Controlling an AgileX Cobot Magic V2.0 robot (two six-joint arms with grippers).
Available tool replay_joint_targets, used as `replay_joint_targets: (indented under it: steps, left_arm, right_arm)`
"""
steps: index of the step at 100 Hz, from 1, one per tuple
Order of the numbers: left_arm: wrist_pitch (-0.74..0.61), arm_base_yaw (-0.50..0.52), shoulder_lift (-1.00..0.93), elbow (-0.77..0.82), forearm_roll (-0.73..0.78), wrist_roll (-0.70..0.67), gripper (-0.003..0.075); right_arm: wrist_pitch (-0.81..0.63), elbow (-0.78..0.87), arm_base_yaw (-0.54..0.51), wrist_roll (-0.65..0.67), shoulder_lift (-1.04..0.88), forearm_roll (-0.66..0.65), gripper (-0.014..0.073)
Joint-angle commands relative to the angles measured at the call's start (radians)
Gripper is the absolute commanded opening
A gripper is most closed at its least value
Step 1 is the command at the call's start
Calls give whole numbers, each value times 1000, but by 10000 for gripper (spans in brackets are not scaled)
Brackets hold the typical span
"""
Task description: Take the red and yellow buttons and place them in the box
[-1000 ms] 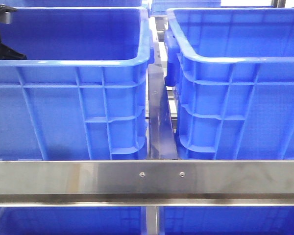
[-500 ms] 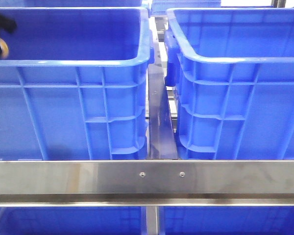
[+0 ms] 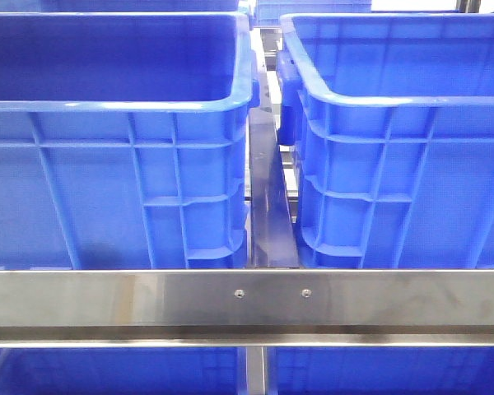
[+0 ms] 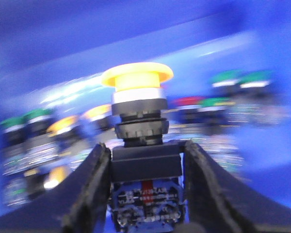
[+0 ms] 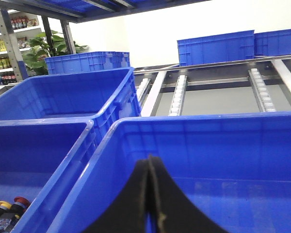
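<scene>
While blurry from motion, left wrist view still clear enough: left tool (image 4: 144, 162) clamped on a yellow button (image 4: 137, 77), black fingers (image 4: 89, 187) pressed to either side of its dark body. Behind it, smeared green, red and yellow buttons (image 4: 36, 131) on a blue crate floor, hard to count. Right tool (image 5: 150, 194) pinched closed, nothing in it, hanging over the box (image 5: 194, 131). Front view: just two blue crates, neither arm visible, left crate (image 3: 115, 107) floor hidden by its wall.
</scene>
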Motion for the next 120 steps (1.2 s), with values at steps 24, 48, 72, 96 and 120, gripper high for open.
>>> replay_joint_targets:
  steps: [24,48,72,96,120]
  left_arm:
    - [-42,-308,-220,22,-55,0,-19]
    - [-41,-515,-232,33,-59,0,-19]
    - [-59,-558,-232,37,-59,0,-19]
    - [-59,-558,-232,37,-59,0,-19]
    - [-59,-558,-232,37,-59,0,-19]
  right_arm:
    - [27,-23,0,-7,-3,-8,-67]
    - [43,-23,0,-7,-3,-8,-67]
    - [81,-23,0,-7,-3,-8,52]
    - [162,-23,0,-7,-3,36,538]
    - [333,-23,0,-7,3,283,635]
